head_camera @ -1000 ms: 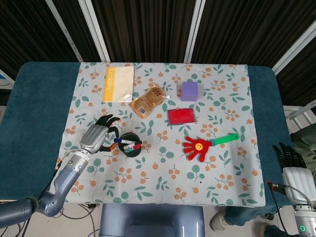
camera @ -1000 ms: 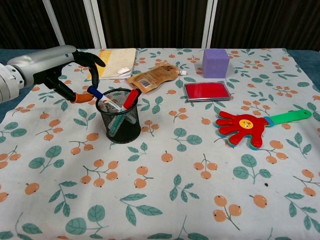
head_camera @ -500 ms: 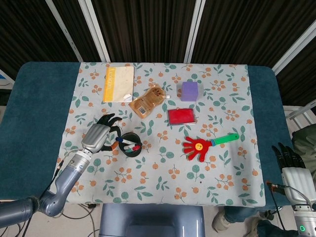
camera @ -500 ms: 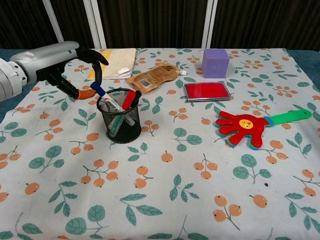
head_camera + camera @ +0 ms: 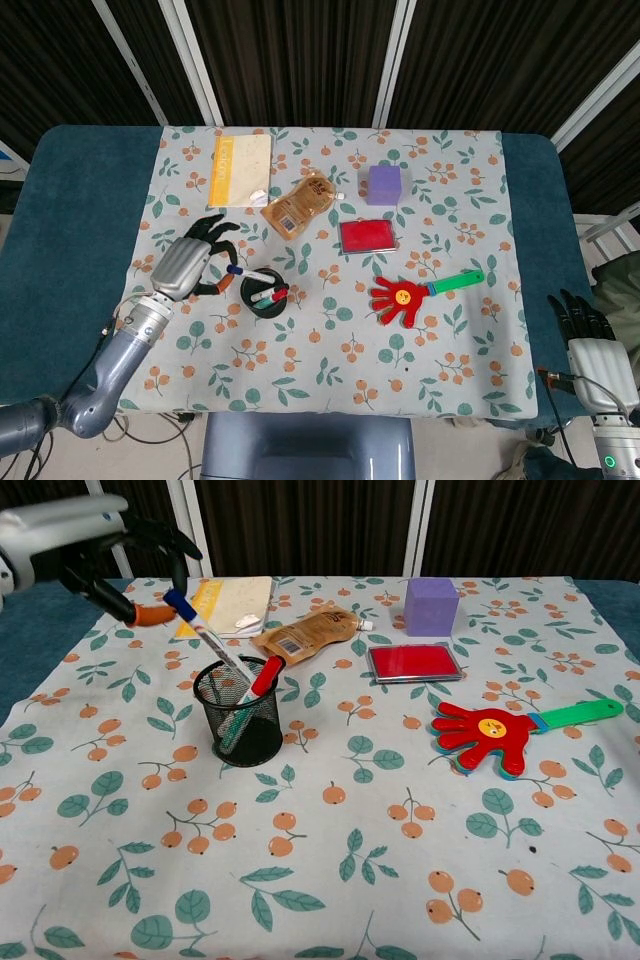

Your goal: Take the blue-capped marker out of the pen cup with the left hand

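Note:
A black mesh pen cup (image 5: 240,725) stands on the floral cloth, left of centre, also seen in the head view (image 5: 263,297). My left hand (image 5: 95,535) is raised up and to the left of the cup and pinches the blue-capped marker (image 5: 208,640) at its cap end. The marker's white body slants down to the cup, its lower end just inside the rim. In the head view the left hand (image 5: 186,263) is left of the cup, with the marker (image 5: 250,273) reaching across to it. A red marker (image 5: 266,673) and a green one remain in the cup. My right hand (image 5: 590,338) hangs off the table's right edge, holding nothing, fingers extended.
Behind the cup lie a cream notebook (image 5: 240,168) and a brown snack pouch (image 5: 298,203). A purple cube (image 5: 385,184) and a red flat case (image 5: 367,236) sit at centre right. A red hand-shaped clapper (image 5: 405,294) with a green handle lies to the right.
My left hand has risen and pulled back to the left, drawing the blue-capped marker up so most of its body is now out of the cup. The right hand has barely moved.

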